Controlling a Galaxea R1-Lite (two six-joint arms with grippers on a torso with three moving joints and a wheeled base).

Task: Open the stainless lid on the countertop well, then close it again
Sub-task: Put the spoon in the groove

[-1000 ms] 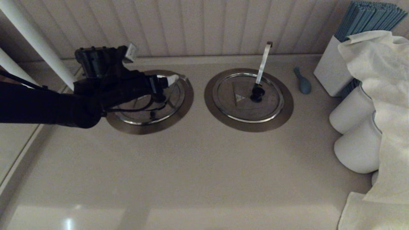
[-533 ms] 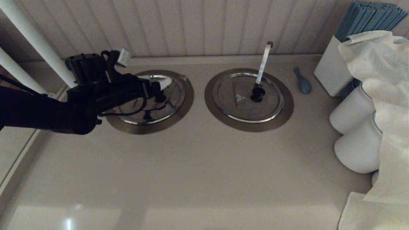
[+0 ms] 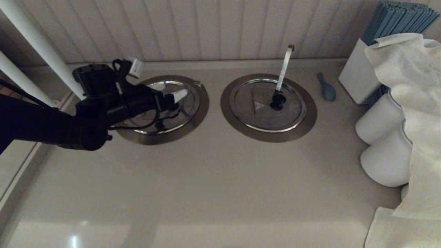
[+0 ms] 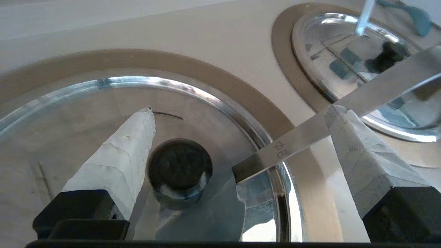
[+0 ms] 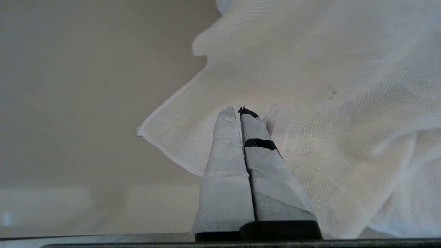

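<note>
Left claw point(image 4: 237, 113) agape astride knob point(image 4: 180, 168)

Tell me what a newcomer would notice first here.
The left claw, open on its black arm, hovers at the counter's left side, straddling the black knob of the left steel lid, one finger by its slanted handle. To the right sits the stainless lid, closed, with a slim upright handle. The right claw is shut near a white cloth.

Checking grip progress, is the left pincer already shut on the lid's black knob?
No, the left pincer is open, one fingertip beside the black knob and the other far across.
</note>
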